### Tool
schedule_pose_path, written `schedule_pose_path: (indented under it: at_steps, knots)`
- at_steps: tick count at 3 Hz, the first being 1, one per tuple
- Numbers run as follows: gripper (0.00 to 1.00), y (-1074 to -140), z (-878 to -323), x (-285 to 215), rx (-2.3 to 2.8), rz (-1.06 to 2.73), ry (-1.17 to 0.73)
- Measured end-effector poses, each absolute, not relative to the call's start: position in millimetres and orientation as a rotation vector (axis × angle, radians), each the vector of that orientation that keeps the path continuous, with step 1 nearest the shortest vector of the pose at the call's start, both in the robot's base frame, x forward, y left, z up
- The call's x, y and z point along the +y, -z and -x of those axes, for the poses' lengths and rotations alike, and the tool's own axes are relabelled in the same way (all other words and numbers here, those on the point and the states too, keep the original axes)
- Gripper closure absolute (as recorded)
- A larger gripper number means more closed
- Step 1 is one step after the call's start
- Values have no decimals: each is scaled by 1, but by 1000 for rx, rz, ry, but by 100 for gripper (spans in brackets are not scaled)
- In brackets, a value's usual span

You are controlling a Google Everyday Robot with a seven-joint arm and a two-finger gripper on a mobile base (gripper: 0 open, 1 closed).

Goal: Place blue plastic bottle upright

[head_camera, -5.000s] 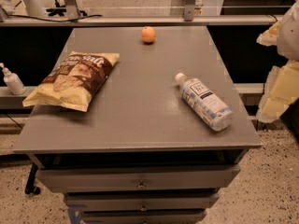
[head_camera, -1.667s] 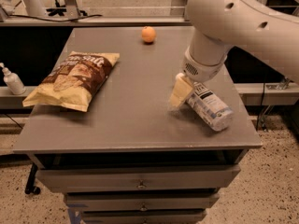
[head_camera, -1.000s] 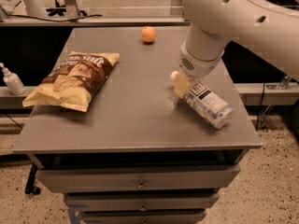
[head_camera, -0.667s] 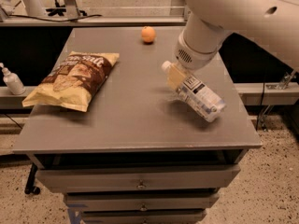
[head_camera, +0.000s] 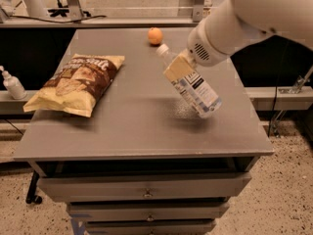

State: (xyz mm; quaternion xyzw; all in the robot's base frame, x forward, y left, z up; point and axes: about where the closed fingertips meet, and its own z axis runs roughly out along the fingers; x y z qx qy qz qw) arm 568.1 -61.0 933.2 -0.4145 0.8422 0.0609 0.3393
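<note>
The blue plastic bottle [head_camera: 195, 89] is clear with a white cap and a white-and-dark-blue label. It hangs tilted above the right half of the grey table [head_camera: 142, 126], cap up and to the left, base down and to the right, just above the tabletop. My gripper [head_camera: 178, 66] is shut on the bottle's upper part, near the neck. A cream-coloured finger [head_camera: 177, 66] lies across the bottle. The white arm comes in from the upper right.
A brown and yellow chip bag [head_camera: 76, 83] lies on the table's left side. An orange fruit [head_camera: 155, 35] sits at the far edge. A small white pump bottle [head_camera: 11, 83] stands on a ledge left of the table. Drawers are below the tabletop.
The arm came in from the right and closed on the lying bottle. It has lifted the neck end up and left, so the bottle now tilts off the table.
</note>
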Motion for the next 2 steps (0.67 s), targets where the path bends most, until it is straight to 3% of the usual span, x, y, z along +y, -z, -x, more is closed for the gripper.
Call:
schedule_pose_path:
  at_steps: [2]
  knots:
    - [100, -993, -592, -62, 1792, 879, -408]
